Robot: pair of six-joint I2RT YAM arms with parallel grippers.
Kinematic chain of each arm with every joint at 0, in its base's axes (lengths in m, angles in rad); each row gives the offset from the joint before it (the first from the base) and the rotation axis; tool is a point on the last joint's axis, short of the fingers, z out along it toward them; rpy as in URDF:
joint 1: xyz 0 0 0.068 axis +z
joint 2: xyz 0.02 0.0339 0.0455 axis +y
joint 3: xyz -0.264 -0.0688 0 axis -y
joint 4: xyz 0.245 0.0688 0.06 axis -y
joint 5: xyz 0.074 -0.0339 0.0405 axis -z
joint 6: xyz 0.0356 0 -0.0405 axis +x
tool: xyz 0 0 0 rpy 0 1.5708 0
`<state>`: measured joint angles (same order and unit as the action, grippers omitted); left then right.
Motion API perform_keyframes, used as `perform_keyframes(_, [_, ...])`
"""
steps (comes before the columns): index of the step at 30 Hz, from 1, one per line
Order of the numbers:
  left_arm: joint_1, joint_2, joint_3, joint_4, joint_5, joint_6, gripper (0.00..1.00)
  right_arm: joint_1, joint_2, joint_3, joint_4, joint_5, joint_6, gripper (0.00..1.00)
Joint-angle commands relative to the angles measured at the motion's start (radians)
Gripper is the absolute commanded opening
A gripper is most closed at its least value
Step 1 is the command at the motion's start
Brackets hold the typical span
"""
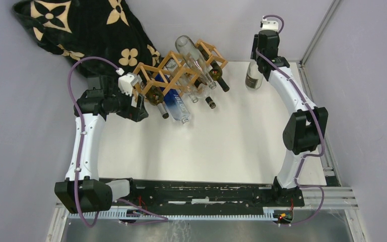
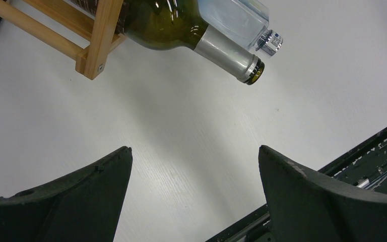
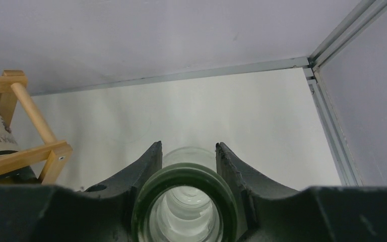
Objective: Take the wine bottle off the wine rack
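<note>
The wine rack [image 1: 157,76], a light wooden lattice, lies at the back centre-left and holds several bottles with their necks pointing toward me. A clear wine bottle [image 1: 253,79] stands upright to the right of the rack, apart from it. My right gripper [image 1: 260,59] is shut on its neck; in the right wrist view the fingers [image 3: 148,164] clamp the green-rimmed mouth [image 3: 185,201]. My left gripper [image 1: 139,107] is open and empty at the rack's left end. Its view shows a rack corner [image 2: 97,43], a dark green bottle [image 2: 174,22] with a silver neck and a clear bottle [image 2: 239,17].
A black cloth with cream flowers [image 1: 80,30] is heaped at the back left behind the rack. Grey walls close the back and sides. A metal frame rail [image 1: 327,151] runs along the right edge and a black rail [image 1: 206,194] along the front.
</note>
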<state>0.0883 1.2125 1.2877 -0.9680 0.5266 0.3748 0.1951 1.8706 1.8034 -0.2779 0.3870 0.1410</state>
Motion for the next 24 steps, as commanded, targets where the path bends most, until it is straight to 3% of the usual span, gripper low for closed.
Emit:
perform_keyframes(1, [0.002, -0.022, 0.031, -0.025, 0.014, 0.002, 1.0, 0.001, 0.033, 0.117, 0.222, 0.024, -0.012, 0.0])
perform_keyframes(24, [0.0, -0.024, 0.014, -0.05, 0.054, 0.035, 1.0, 0.001, 0.196, 0.171, 0.431, -0.053, -0.051, 0.0])
